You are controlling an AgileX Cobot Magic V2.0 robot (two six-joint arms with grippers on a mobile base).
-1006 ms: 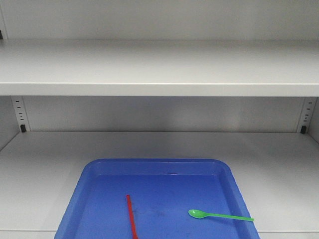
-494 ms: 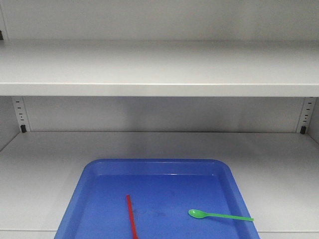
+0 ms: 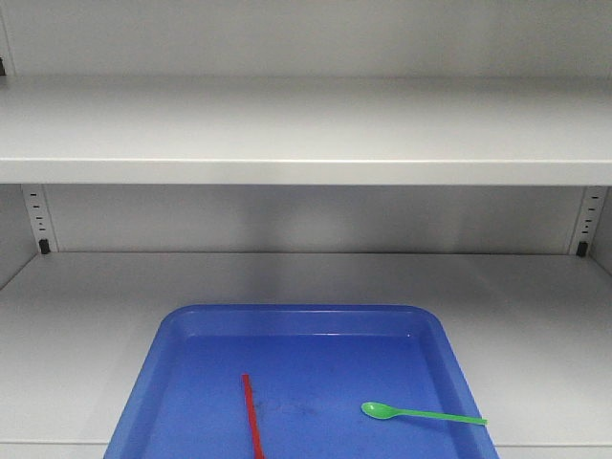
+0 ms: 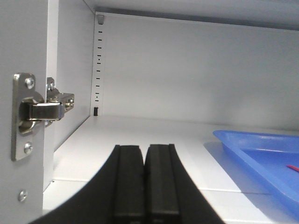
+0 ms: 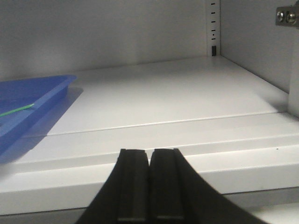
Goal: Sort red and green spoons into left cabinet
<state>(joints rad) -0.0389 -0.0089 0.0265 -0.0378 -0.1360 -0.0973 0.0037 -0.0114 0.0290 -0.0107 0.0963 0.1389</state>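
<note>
The red spoon (image 3: 251,416) lies in the blue tray (image 3: 191,320) on the lower shelf of the left cabinet (image 3: 306,129), its handle running off the bottom of the front view. The green spoon (image 3: 421,414) rests to its right in the same tray, bowl pointing left. Its green handle tip (image 5: 18,110) shows in the right wrist view, and a bit of the red spoon (image 4: 293,167) in the left wrist view. My left gripper (image 4: 145,150) is shut and empty at the shelf's front left. My right gripper (image 5: 149,154) is shut and empty before the shelf's front right edge.
A metal door hinge (image 4: 35,112) sits on the cabinet's left wall close to my left gripper. Perforated upright strips (image 3: 38,218) stand at the back corners. An upper shelf (image 3: 306,172) spans overhead. The right side wall (image 5: 261,42) bounds the shelf.
</note>
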